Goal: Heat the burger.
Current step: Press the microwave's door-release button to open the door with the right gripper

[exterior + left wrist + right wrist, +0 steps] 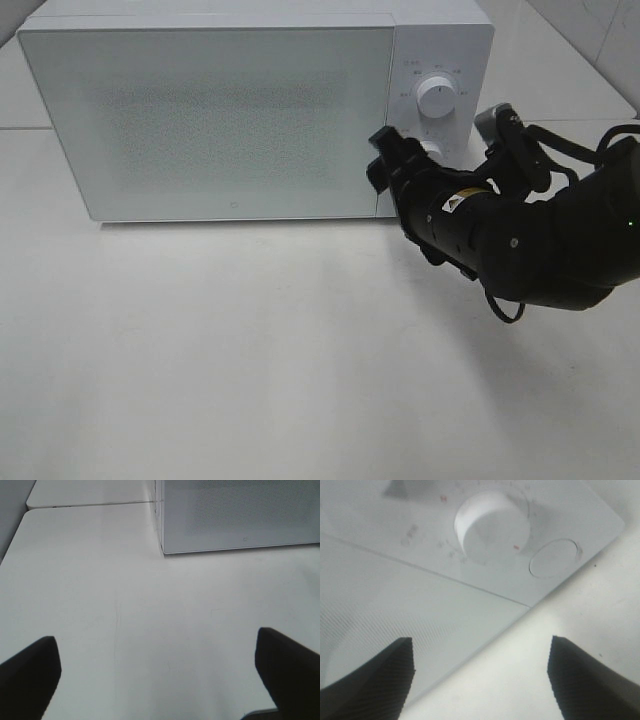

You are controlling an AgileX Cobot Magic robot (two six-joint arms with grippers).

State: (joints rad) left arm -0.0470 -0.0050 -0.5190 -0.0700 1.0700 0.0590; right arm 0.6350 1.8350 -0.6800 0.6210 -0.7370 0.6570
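White tabletop [250, 380] filled most of my screens, and on it stood the white microwave [200, 110], its door closed. I could not tell where the burger was; none of my views showed it. The black right arm [540, 240] reached toward the control panel. Its right gripper [384, 156] was released, jaws apart with nothing between them, near the door's edge. The left gripper [155, 640] hung spread wide above bare table, holding nothing. Ahead of the right jaws sat the lower dial [492, 527] and, just beside it, a round button [552, 557].
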